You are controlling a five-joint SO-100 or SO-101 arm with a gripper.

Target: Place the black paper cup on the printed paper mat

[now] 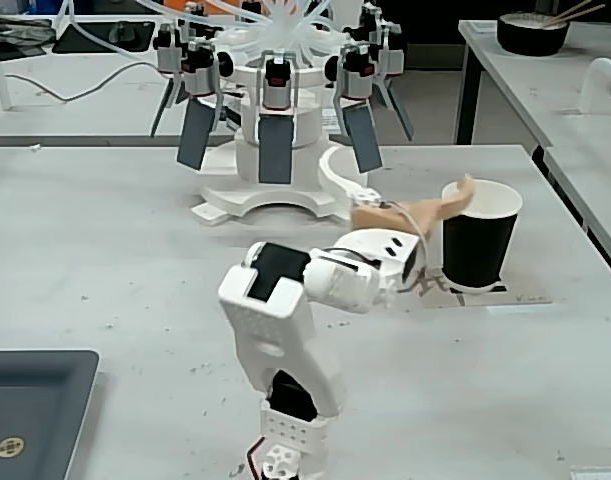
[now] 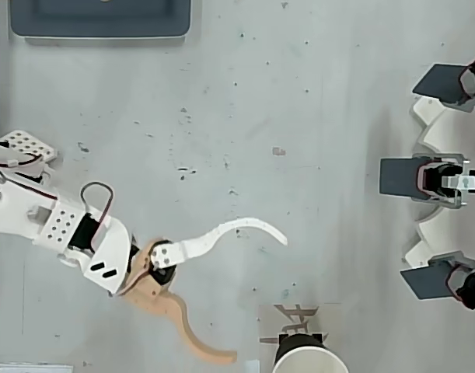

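On our speckled grey table (image 2: pixel 245 116), the black paper cup (image 1: pixel 479 236) stands on the printed paper mat (image 1: pixel 525 296); our gripper (image 2: pixel 256 295) gapes wide, empty.

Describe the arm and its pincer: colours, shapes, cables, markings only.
The arm is white printed plastic in blocky links, with black servo bodies set into them, one panel dotted with small holes, and thin dark cables looping between joints. Its pincer has two long curved fingers of different colours: one white, one tan. No lettering is legible.

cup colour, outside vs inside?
The black paper cup: matte black outside, white inside and rim; clearest in the fixed view.
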